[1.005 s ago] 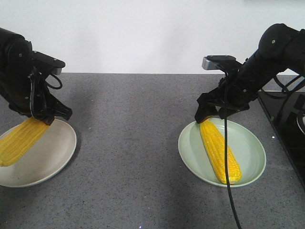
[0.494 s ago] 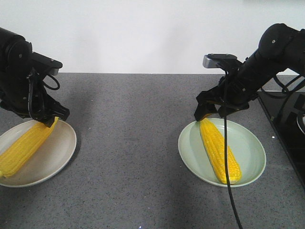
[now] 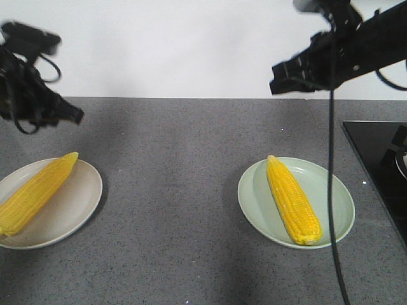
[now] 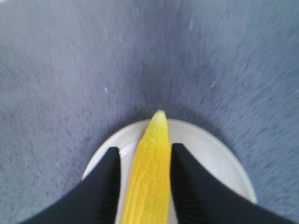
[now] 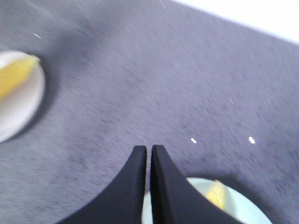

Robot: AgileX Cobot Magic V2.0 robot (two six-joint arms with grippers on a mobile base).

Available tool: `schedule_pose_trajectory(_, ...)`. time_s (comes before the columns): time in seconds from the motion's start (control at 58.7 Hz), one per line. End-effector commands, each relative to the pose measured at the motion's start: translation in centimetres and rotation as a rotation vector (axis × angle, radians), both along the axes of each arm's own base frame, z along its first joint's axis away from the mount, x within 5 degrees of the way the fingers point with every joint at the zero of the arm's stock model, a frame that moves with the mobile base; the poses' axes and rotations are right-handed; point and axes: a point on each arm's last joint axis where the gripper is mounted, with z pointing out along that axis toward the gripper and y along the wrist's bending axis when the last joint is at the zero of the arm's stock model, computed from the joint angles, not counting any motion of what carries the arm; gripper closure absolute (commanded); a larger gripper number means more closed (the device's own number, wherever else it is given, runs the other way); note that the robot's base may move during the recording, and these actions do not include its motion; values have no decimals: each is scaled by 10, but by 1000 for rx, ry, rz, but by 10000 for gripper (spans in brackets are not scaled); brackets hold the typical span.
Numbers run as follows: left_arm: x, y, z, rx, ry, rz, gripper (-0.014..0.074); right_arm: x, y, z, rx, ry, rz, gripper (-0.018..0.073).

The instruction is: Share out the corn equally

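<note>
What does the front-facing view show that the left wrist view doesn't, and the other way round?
Only the front view shows the green plate with its corn cob, the black cooktop, and both arms raised clear of the plates. Only the left wrist view shows the left gripper open, its fingers framing the cob from above. Both show the cream plate holding a corn cob on the grey counter.

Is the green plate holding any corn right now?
Yes. One corn cob lies loose on the green plate.
</note>
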Motion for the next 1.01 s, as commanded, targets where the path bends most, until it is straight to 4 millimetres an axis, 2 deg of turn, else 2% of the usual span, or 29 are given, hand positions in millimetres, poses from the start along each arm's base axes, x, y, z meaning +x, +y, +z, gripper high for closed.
schedule_pose_trajectory(0.0,-26,1,50,-93,-215,-27,503,-34,1,48,113,-171,26,565)
schedule_pose_trajectory(0.102,-49,0,75,-167,-341,-93,607,-61,-1,54,122,-262,53,565)
schedule_pose_trajectory(0.153,-60,-1,83,-202,-413,-130,605,-78,-4,54,116,-310,51,565)
schedule_pose_trajectory(0.273,-89,-2,83,-260,-520,-211,604,-113,-11,32,75,-352,37,564)
schedule_pose_trajectory(0.392,-120,-1,57,-307,-547,-267,604,-151,-23,-11,22,-387,-16,564)
schedule_pose_trajectory(0.528,-151,3,3,-321,-524,-294,604,-191,-38,-53,5,-452,-143,564)
schedule_pose_trajectory(0.631,-163,8,-30,-338,-528,-260,604,-215,-46,-80,-6,-491,-201,564)
schedule_pose_trajectory(0.682,-168,10,-45,-361,-525,-229,604,-223,-49,-87,-6,-522,-229,564)
schedule_pose_trajectory(0.801,-175,13,-57,-392,-553,-188,604,-235,-55,-97,-8,-579,-275,564)
schedule_pose_trajectory(0.988,-174,15,-53,-390,-598,-174,602,-239,-55,-95,6,-598,-282,564)
